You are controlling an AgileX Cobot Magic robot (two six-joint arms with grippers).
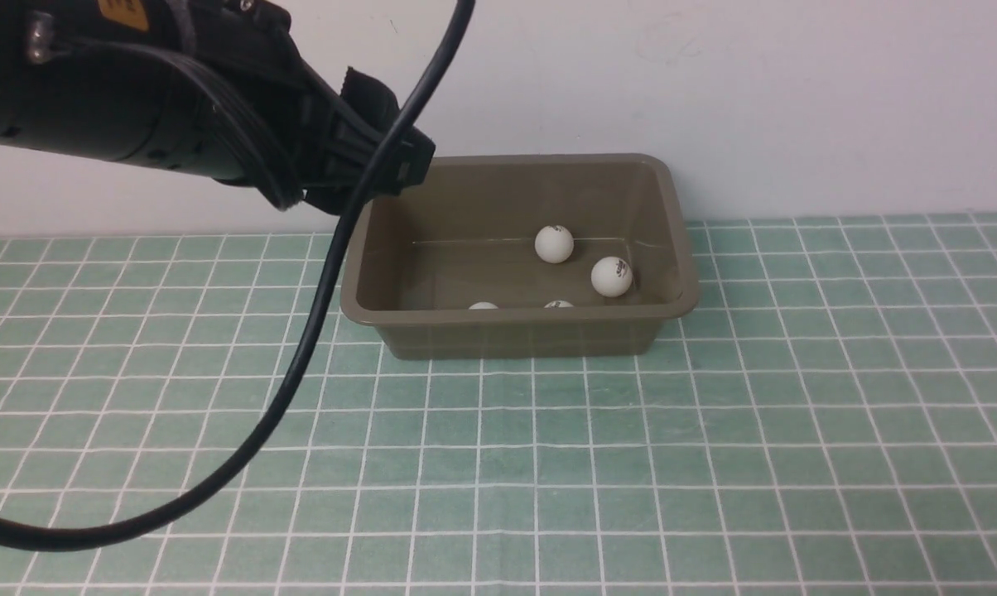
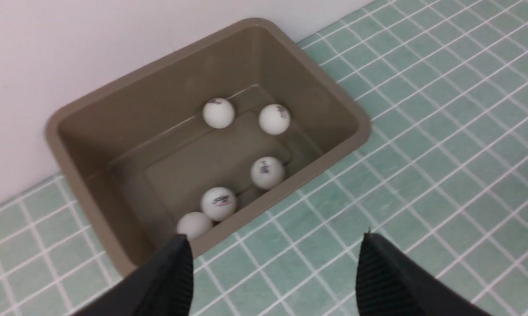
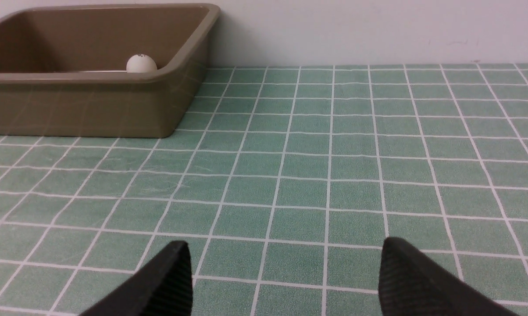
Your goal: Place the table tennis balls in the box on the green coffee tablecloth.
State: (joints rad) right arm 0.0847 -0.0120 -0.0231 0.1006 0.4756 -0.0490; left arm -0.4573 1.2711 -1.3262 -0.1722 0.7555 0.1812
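Note:
The olive-brown box (image 1: 515, 316) stands on the green coffee tablecloth (image 1: 548, 463), close to the wall. Several white table tennis balls lie inside it: one (image 2: 219, 113) and another (image 2: 274, 119) near the far wall, the rest, such as one (image 2: 219, 203), along the near wall. In the front view two balls (image 1: 554, 244) (image 1: 612, 276) show fully. My left gripper (image 2: 275, 237) hangs open and empty above the box's near left corner. My right gripper (image 3: 285, 241) is open and empty, low over the cloth to the right of the box (image 3: 93, 79).
A white wall (image 1: 714, 99) rises right behind the box. My left arm (image 1: 175, 91) fills the upper left of the front view, and its black cable (image 1: 300, 372) loops down over the cloth on the left.

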